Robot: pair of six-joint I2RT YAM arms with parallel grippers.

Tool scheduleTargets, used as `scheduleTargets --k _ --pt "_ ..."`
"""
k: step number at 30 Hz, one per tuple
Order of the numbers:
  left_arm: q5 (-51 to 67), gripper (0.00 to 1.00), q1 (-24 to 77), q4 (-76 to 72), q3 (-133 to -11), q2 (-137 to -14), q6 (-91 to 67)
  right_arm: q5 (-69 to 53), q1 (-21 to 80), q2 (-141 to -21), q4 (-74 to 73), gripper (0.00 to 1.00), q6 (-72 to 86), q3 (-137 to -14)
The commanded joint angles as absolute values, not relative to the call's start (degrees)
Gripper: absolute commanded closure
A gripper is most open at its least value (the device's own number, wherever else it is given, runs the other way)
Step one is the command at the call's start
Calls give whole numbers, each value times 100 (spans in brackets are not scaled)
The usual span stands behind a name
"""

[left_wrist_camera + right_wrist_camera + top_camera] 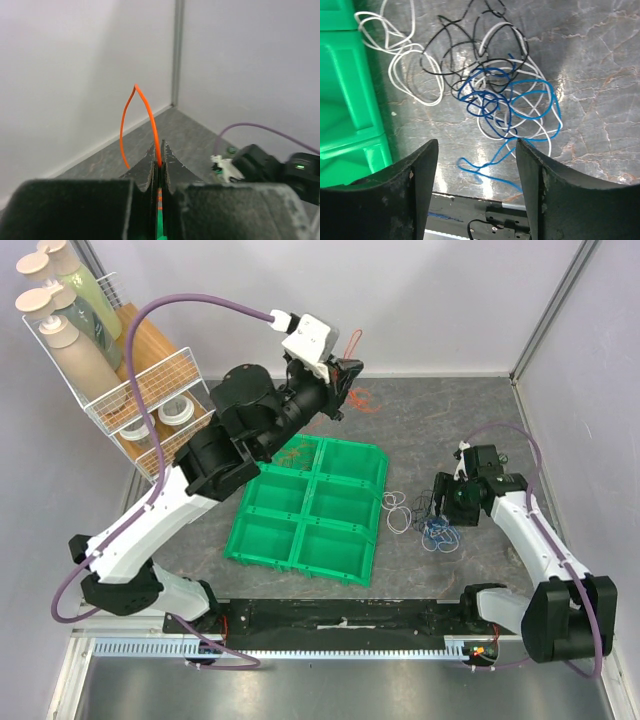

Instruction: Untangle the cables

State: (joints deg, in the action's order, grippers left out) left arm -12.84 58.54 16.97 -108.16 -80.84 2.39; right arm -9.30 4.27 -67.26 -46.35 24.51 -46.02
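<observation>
Grey tabletop (pixel 450 410), pale walls (pixel 450 300), orange cable (pixel 152 120)

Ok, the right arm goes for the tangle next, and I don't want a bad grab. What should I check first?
1. Jaws of right gripper open: ok, wide apart.
2. Aim at the tangle: ok, blue cable, black cable and white cable lie just ahead of the fingers.
3. One cable free to pick alone: not ok, all three interlace.
4. Grip of left gripper on orange cable: ok, shut, loop standing up.
5. Gap between white loops and tray: cannot tell, one loop lies at its edge.
</observation>
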Motion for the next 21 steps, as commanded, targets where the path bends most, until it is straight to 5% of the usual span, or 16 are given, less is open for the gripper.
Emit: scheduleTargets --k 1,21 --pt "-2399 98 5582 2038 -10916 -8472 176 -1458 422 -6364 -4456 28 2259 -4737" --pt "-3595 98 3542 2714 -9466 -9571 -2108 -1486 422 -6267 -4597 27 2039 -4966"
